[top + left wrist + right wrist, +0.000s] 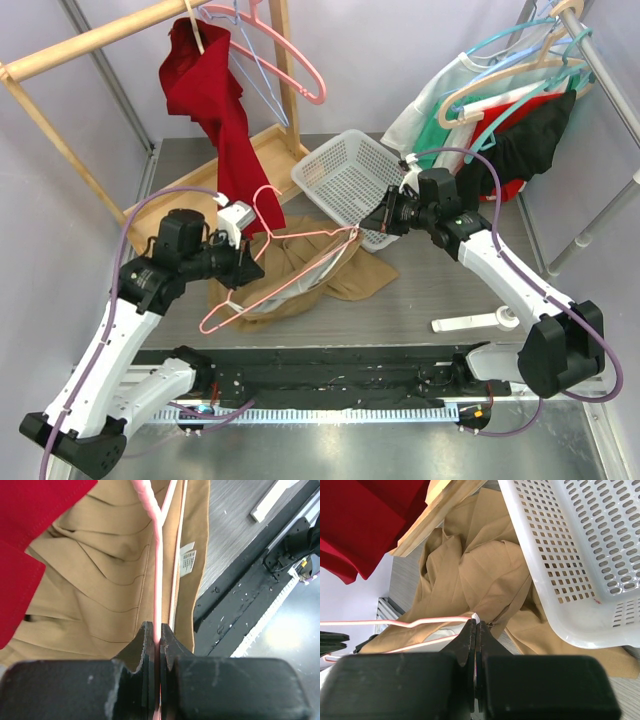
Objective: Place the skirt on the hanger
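Pulling apart could bend the pink hanger (157, 570), since the left gripper (158, 630) is clamped shut on its wire and the right gripper on the skirt's white loop at its end, or spill the tan skirt (350, 280) bunched just beside the white basket (345, 175). The basket's rim and the red garment (215, 100) to its left crowd the lift. Bare table lies on the basket's near side.

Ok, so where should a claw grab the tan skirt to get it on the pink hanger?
Probably the skirt's edge by the white label, coming from above. That edge lies free beside the hanger wire; the rest is bunched folds. The left claw is shut on the hanger and the right claw on the skirt's loop, so one must let go first.
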Available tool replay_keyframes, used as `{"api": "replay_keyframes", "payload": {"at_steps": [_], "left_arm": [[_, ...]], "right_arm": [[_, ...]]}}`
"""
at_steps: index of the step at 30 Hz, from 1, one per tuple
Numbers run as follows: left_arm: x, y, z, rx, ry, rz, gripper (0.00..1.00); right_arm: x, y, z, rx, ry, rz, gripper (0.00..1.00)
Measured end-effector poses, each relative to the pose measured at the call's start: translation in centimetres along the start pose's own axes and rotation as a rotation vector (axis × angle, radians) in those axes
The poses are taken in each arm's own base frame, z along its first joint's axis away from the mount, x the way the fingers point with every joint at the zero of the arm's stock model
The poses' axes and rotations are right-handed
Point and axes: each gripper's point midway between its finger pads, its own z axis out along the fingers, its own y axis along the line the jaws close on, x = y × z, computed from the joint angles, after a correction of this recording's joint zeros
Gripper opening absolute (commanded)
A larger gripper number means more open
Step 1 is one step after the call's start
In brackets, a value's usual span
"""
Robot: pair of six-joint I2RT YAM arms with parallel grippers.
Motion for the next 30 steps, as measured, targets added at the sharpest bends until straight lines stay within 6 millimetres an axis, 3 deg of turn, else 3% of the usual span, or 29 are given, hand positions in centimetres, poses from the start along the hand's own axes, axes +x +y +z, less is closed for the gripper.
{"api": "replay_keyframes", "payload": {"at_steps": [7,30], "left_arm": [[-0.8,-0.2,-0.5,-0.002,-0.021,0.016,0.0],[0.0,-0.2,0.8,0.033,0.0,-0.009,0.0]], "right_arm": [[0.1,-0.4,0.3,0.01,0.008,0.008,0.01],[0.7,0.7,0.0,-0.044,0.052,0.028,0.01]]}}
